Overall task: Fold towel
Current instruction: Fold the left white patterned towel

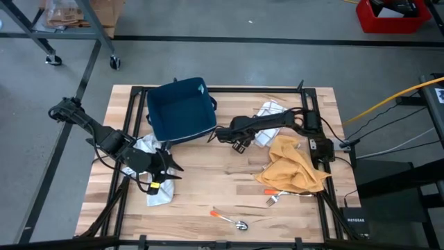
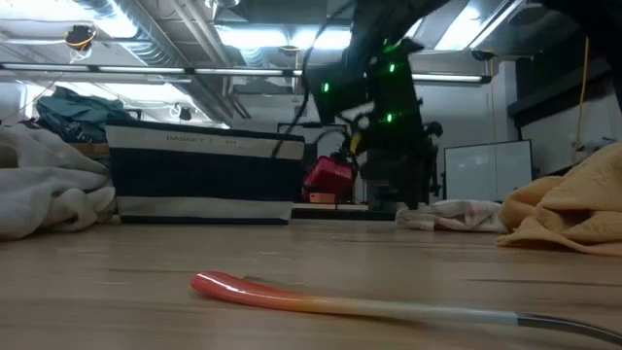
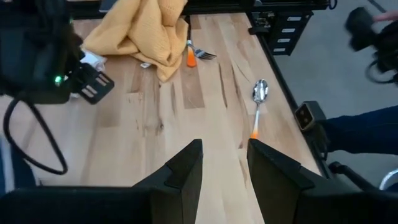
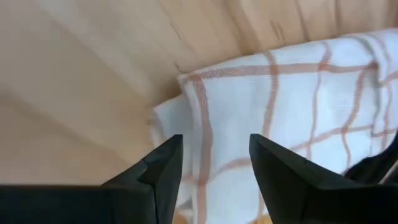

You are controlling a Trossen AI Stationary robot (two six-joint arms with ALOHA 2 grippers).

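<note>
White checked towel (image 4: 292, 118) just beyond right pincer (image 4: 211, 158), prongs parted, empty, above table (image 4: 81, 81)

The dark left arm reaches in high from the tabletop's left edge, its hand (image 1: 168, 168) empty with fingers (image 3: 186, 171) parted. The dark right arm stretches leftward, its hand (image 1: 239, 145) pointing down, fingers (image 4: 163, 163) apart, gripping nothing.
</note>
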